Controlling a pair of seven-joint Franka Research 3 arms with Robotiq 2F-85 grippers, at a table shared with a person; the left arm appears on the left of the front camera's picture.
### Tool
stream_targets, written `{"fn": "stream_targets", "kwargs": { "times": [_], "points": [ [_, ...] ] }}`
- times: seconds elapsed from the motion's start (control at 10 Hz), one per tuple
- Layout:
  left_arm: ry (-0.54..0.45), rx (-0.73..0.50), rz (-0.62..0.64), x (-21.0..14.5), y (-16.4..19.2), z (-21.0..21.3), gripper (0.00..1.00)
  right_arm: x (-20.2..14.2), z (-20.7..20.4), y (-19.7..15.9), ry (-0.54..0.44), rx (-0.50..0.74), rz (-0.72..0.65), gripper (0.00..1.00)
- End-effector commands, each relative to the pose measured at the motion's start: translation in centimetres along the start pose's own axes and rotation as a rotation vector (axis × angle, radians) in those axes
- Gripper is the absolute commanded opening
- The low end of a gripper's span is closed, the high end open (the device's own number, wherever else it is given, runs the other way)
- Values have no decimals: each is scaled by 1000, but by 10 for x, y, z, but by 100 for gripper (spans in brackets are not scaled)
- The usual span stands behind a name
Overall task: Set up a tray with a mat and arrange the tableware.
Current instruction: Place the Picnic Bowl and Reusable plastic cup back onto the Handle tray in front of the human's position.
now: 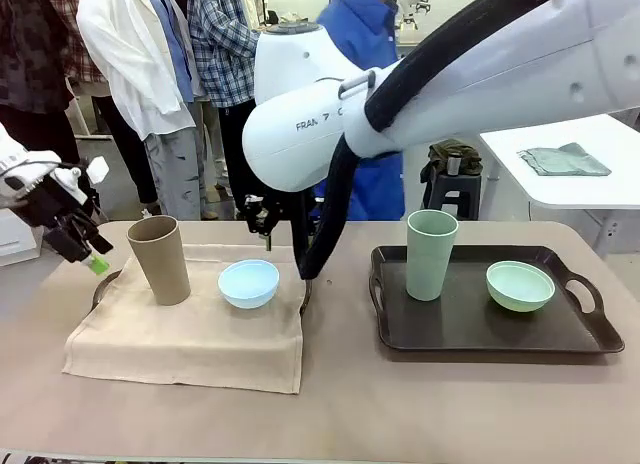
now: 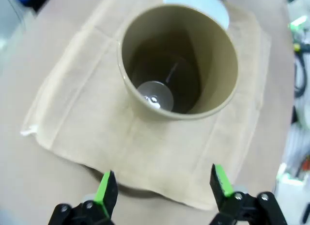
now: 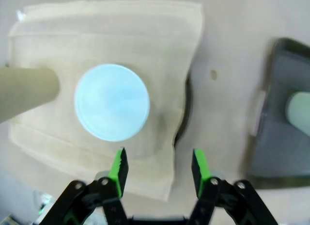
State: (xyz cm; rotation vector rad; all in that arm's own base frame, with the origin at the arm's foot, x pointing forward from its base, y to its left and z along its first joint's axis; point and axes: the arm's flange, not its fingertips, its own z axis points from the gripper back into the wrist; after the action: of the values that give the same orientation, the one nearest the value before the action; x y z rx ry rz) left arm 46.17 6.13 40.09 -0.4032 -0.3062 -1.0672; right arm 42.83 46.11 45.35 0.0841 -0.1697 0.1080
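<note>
L gripper (image 2: 162, 184) spread wide, empty, nr smooth tapered tan cup (image 2: 179, 65). R gripper (image 3: 159, 162) jaws apart, empty, above round glossy lt-blue bowl (image 3: 112, 102). Both vessels on creased beige cloth mat (image 1: 200, 334).

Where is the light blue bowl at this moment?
In the front view the light blue bowl sits on the beige mat, left of centre, just right of the tan cup; the black tray lies farther right.

The tan table (image 1: 340, 404) is holding two trays. The covered tray (image 1: 101, 286) is sitting at nine o'clock under a beige cloth mat (image 1: 190, 344), whose edges are lying on the table. The dark tray (image 1: 480, 329) is sitting at three o'clock.
</note>
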Motion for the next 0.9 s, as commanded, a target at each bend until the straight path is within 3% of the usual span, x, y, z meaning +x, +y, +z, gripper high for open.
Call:
{"fn": "stream_targets", "kwargs": {
  "times": [0.0, 0.2, 0.4, 0.6, 0.8],
  "points": [
    [51, 102, 208, 28, -49, 20, 100, -27, 23, -18, -5, -107, -49, 69],
    [111, 293, 359, 55, -76, 47, 100, -45, 47, -30, 1, -137, -79, 69],
    [144, 398, 466, 79, -95, 64, 100, -68, 71, -41, -3, -160, -110, 69],
    [167, 419, 503, 98, -108, 76, 100, -83, 89, -50, -21, -173, -148, 69],
    [109, 419, 450, 81, -96, 75, 100, -74, 91, -40, -18, -174, -102, 69]
  ]
}}
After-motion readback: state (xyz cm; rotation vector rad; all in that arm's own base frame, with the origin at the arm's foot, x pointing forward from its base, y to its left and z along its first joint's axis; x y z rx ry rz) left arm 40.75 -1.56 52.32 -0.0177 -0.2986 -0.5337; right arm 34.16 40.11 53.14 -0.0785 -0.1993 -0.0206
